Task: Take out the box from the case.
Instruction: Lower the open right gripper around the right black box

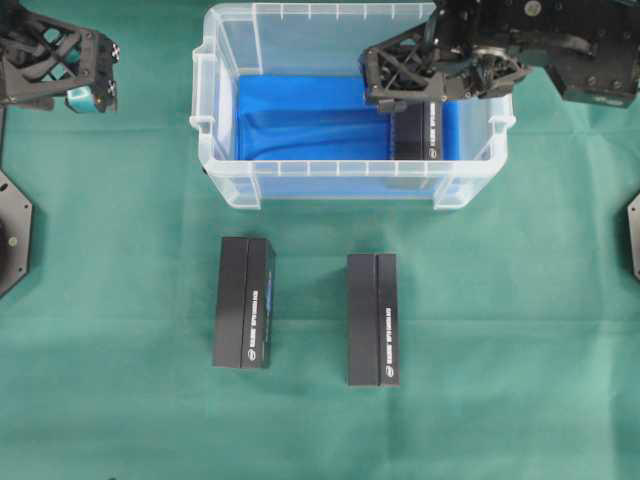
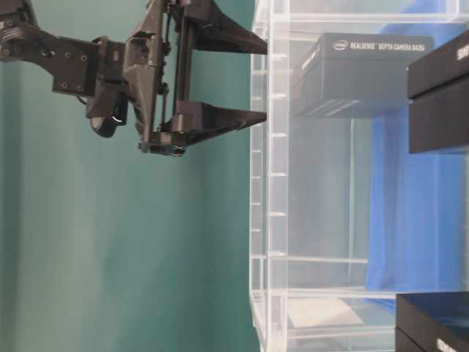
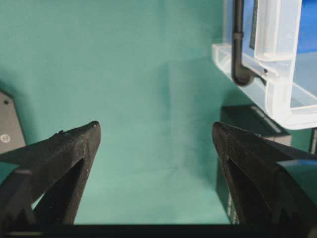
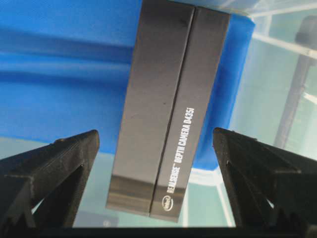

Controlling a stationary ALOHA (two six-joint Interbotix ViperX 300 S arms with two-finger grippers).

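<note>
Counter (image 1: 120,420) under green cloth, carrying case (image 1: 225,120) at far middle; blue cloth (image 1: 300,120) lining its floor. Box (image 4: 168,114) lying flat at right end of case, long axis across case's width. Two similar boxes (image 1: 244,302) outside on counter, nearer side. Right end effector (image 4: 156,144) above case, directly over box, fingers spread, straddling box's long sides, no contact visible. Left end effector (image 3: 156,144) spread, empty, well apart, left of case. Right arm judged nearer.
</note>
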